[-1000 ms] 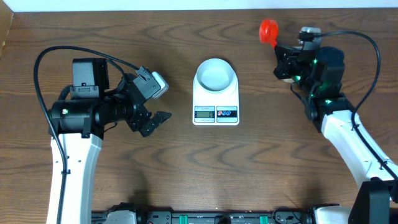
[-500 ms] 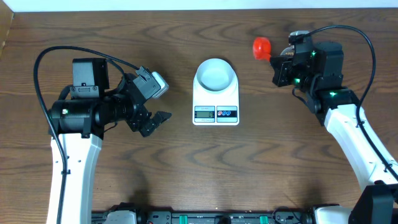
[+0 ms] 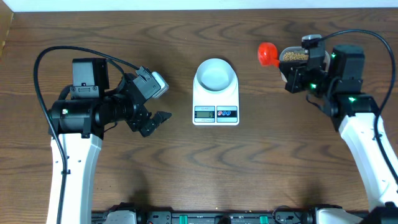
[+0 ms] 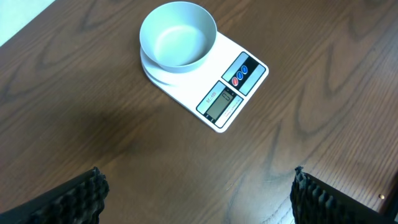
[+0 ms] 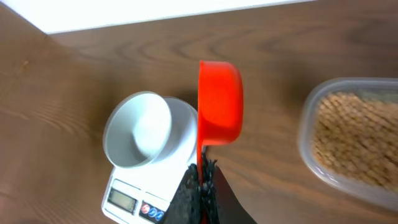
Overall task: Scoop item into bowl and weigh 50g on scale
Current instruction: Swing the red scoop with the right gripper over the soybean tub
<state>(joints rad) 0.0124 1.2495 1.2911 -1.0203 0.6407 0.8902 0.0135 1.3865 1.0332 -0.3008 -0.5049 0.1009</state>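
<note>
The scale (image 3: 216, 106) lay at the middle of the table (image 3: 186, 174), with its display and 3 round buttons toward the robot. The pale bowl (image 3: 215, 73) sat on the scale's platform at the far end. The display read 0.

The left gripper (image 4: 199, 205) hovered over bare wood to the left of the scale, well apart from it. Its 2 fingers (image 4: 78, 199) were spread wide with nothing between them.

The right gripper (image 5: 200, 194) was clamped on the thin handle of a red scoop (image 5: 219, 102), the jaws pressed together around it. The scoop was held above the table to the right of the bowl and clear of it, between the bowl and a clear tub (image 5: 306, 124) (the right arm hid much of the tub from overhead). In the right wrist view the scoop's cup was turned on its side with only its outer wall showing, so I could not tell what it carried. The beans (image 5: 354, 143) filled the tub as a tan mass at the right of the table.
</note>
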